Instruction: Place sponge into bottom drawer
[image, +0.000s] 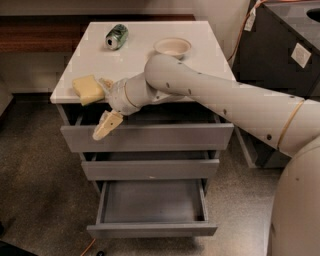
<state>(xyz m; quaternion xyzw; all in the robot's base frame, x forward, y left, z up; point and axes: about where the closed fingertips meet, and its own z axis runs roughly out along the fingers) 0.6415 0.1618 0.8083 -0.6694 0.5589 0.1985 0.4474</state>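
Note:
The pale yellow sponge (88, 89) lies at the front left corner of the white table top (135, 60), slightly over the edge. My gripper (104, 105) is just right of it, at the table's front edge, and is open. One finger (106, 83) sits against the sponge's right side. The other finger (107, 125) hangs down in front of the top drawer (150, 137). The bottom drawer (152, 230) is pulled out below, and its shallow grey box shows nothing inside. My arm reaches in from the right across the table front.
A green can (116, 36) lies on its side at the back left of the table. A white bowl (172, 47) stands at the back right. The middle drawer (150, 169) is nearly shut. A dark cabinet (280, 65) stands to the right.

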